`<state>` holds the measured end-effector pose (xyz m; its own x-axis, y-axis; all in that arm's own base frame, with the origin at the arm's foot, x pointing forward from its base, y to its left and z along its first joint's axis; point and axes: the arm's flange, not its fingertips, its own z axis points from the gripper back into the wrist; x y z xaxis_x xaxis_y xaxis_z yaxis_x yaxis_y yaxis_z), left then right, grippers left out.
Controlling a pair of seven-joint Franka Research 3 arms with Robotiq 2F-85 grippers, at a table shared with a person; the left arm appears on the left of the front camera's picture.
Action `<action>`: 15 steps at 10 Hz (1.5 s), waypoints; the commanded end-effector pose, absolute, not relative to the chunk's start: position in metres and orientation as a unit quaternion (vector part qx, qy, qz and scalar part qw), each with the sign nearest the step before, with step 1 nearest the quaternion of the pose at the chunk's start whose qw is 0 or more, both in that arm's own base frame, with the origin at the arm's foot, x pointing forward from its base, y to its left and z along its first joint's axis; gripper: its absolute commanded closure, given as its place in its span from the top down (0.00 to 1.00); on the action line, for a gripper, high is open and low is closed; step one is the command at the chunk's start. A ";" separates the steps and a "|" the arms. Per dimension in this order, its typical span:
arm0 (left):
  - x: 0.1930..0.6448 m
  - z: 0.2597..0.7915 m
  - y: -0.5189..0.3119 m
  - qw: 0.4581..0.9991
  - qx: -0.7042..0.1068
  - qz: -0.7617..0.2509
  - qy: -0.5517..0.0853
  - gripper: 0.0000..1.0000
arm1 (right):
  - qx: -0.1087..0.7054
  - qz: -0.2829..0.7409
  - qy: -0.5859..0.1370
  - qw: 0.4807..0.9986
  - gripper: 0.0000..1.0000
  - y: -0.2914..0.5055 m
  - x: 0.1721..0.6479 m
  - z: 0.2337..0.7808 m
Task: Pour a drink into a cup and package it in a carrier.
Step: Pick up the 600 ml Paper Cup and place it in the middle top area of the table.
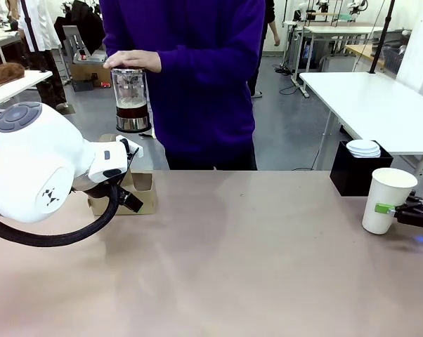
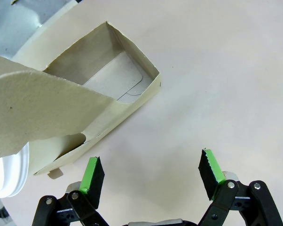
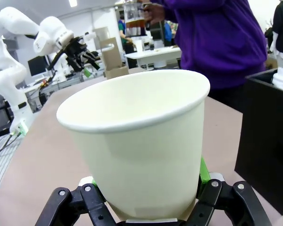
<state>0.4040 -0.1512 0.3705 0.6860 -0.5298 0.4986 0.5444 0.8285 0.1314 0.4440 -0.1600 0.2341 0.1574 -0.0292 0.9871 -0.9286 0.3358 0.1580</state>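
White paper cup (image 1: 388,199) gripped at the right edge of the table (image 1: 232,267), brown cardboard carrier (image 2: 132,110) at the left.
Right claw (image 1: 387,209) is closed on the lower wall of the cup, which is upright and empty. Left claw (image 2: 151,172) is open, its green pads wide apart over the bare table just beside the carrier, not touching it. Beyond the far side a person holds a glass jug (image 1: 131,98) with the brown drink (image 1: 132,112) inside, one hand (image 1: 132,60) on its top.
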 end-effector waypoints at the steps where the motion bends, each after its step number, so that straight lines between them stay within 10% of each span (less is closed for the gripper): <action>1: 0.404 0.371 -0.151 0.918 -0.014 -0.293 -0.267 1.00 | 0.433 0.340 -0.552 0.626 0.80 -0.133 0.435 0.284; 6: 0.404 0.371 -0.151 0.918 -0.014 -0.293 -0.267 1.00 | 0.452 0.333 -0.538 0.628 0.80 -0.012 0.462 0.347; 15: 0.404 0.371 -0.151 0.918 -0.014 -0.293 -0.267 1.00 | 0.430 0.332 -0.576 0.611 0.80 0.164 0.565 0.273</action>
<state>0.4040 -0.1513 0.3704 0.6860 -0.5302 0.4983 0.5445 0.8284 0.1318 0.5550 0.1582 0.2751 0.1497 -0.0955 0.9841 -0.9134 0.3676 0.1746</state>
